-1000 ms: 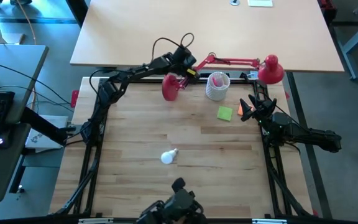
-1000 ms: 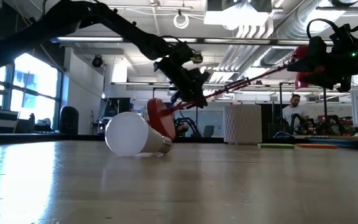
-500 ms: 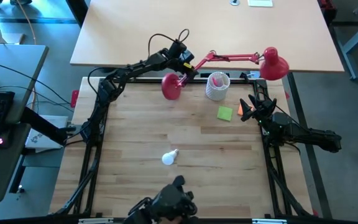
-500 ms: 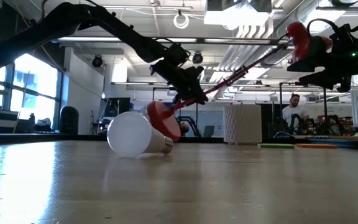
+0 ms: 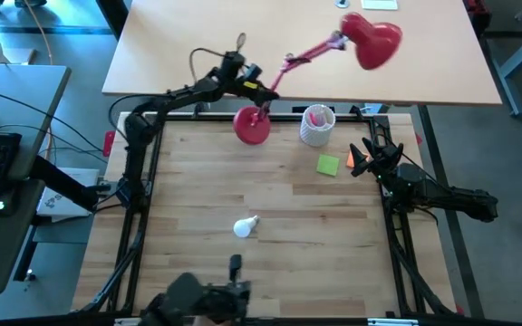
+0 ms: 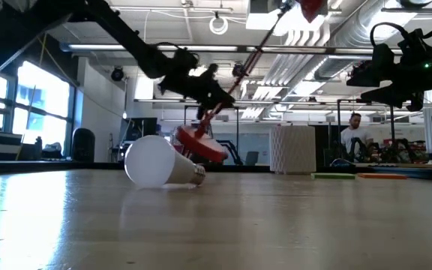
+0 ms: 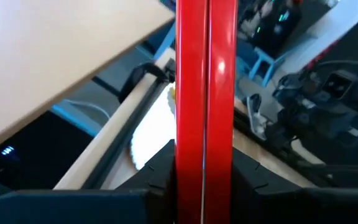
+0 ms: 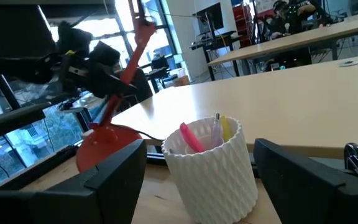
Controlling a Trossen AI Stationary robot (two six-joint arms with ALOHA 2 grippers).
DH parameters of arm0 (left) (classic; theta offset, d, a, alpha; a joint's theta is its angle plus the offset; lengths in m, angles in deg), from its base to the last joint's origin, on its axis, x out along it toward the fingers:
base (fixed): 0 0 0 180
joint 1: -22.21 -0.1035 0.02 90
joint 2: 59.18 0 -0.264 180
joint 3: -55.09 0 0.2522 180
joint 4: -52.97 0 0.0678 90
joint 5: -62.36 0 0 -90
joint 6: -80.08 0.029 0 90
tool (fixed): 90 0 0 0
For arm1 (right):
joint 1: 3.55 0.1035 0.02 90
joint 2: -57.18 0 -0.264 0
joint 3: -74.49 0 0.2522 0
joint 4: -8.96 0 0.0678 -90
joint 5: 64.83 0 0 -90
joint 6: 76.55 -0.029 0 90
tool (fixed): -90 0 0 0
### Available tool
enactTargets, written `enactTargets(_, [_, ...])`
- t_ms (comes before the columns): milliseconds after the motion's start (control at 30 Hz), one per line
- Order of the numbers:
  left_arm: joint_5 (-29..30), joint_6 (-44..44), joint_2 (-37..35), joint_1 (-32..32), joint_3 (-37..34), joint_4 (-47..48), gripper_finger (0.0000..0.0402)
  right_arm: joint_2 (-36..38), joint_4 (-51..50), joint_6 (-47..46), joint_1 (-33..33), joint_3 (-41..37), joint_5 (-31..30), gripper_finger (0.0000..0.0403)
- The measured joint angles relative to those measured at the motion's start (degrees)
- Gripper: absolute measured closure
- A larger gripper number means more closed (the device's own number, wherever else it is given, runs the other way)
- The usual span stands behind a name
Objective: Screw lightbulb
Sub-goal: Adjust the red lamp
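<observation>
The white lightbulb (image 5: 246, 226) lies on its side on the wooden table, near the middle toward the near edge. It is close in the low view (image 6: 160, 161), with its screw base toward the right. The red desk lamp's round base (image 5: 252, 125) sits tilted at the far edge, and its shade (image 5: 370, 41) is raised beyond the table. My left gripper (image 5: 254, 88) is shut on the lamp's arm above the base. My right gripper (image 5: 362, 158) is open and empty at the right edge, facing the white pen cup (image 8: 210, 165). My left gripper pinches the lamp's lower arm rods (image 7: 204, 124) between its two fingers (image 7: 160, 171), a short way above the base. The fingers come roughly level from the table's left and lie across the rods. The arm slants up from the tilted base (image 6: 201, 144).
The white perforated pen cup (image 5: 316, 125) with pens stands at the far edge, right of the lamp base. A green sticky pad (image 5: 328, 165) and a small orange item (image 5: 352, 160) lie near my right gripper. A dark device (image 5: 207, 294) sits at the near edge.
My left gripper has moved toward the far left, keeping its hold on the lamp's arm. The arm has swung more upright. The shade has risen from beside my right arm to high beyond the far edge. The base has stayed in place, tipped.
</observation>
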Motion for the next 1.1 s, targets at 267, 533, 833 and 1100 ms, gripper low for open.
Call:
enactTargets(267, [-5.37,-15.61,-22.0,-4.92,-28.12,-29.46,0.0328,0.0,0.0,0.0,0.01,0.0,-0.01,0.0108])
enactTargets(533, [-10.77,-22.22,-23.62,-4.31,-43.91,-50.38,0.0328,0.02,0.04,-0.02,0.0,0.01,0.1,0.0108])
enactTargets(833, [-6.96,-14.62,-22.95,-3.94,-50.46,-48.52,0.0329,0.02,0.03,-0.02,0.0,0.0,0.26,0.0108])
enactTargets(1100, [-4.13,-13.13,-23.27,-2.33,-57.3,-53.69,0.033,0.02,0.02,-0.02,0.0,0.0,0.24,0.0108])
